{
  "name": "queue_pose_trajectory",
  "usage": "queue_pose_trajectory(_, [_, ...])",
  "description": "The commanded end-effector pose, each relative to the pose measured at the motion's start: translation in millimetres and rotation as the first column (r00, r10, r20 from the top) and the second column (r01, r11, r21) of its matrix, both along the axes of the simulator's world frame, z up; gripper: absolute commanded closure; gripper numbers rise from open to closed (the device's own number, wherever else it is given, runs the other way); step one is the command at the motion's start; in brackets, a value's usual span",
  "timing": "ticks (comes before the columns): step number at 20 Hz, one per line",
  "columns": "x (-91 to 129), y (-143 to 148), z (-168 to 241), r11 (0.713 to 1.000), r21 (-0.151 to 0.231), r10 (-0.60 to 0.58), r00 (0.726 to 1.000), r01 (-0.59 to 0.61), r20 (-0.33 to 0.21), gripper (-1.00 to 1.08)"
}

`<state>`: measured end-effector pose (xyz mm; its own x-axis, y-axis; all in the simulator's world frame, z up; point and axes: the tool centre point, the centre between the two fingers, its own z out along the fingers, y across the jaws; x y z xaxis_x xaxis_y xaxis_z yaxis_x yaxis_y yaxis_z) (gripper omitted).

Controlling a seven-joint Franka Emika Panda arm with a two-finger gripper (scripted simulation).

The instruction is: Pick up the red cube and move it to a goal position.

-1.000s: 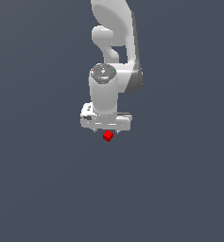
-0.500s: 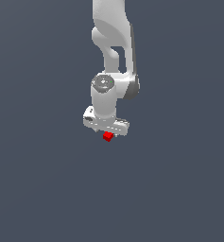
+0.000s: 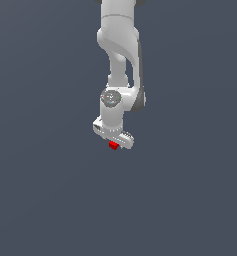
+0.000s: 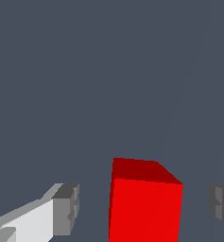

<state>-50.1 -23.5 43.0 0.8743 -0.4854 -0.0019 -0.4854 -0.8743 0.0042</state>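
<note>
So the red cube [image 4: 144, 203] is a plain little block, bright red on the lit top face and a darker red on the side, matte, no markings, edges sharp. In the wrist view it sits right between the two grey finger pads [image 4: 66, 209], and there's a visible gap of grey background on each side of it, so the fingers are spread apart and not touching it. In the exterior view the cube [image 3: 113, 145] is only a tiny red speck peeking out just under the white gripper [image 3: 114, 142], way smaller than the hand, with the white arm [image 3: 121, 55] coming straight down from the top over a flat slate-grey background [image 3: 40, 190]
</note>
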Motion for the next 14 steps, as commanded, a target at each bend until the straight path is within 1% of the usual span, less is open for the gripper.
queue_pose_trajectory(1, [-4, 1, -10, 0.999, 0.000, -0.041, 0.999, 0.041, 0.002, -0.92])
queue_pose_trajectory(5, [-7, 3, -19, 0.997, 0.001, -0.081, 0.997, 0.081, 0.003, -0.92])
queue_pose_trajectory(9, [-8, 4, -23, 0.996, 0.002, -0.094, 0.996, 0.094, 0.004, -0.92])
queue_pose_trajectory(10, [-8, 4, -23, 0.996, 0.002, -0.094, 0.996, 0.094, 0.004, 1.08])
queue_pose_trajectory(14, [-8, 4, -23, 0.996, 0.002, -0.094, 0.996, 0.094, 0.004, 1.08])
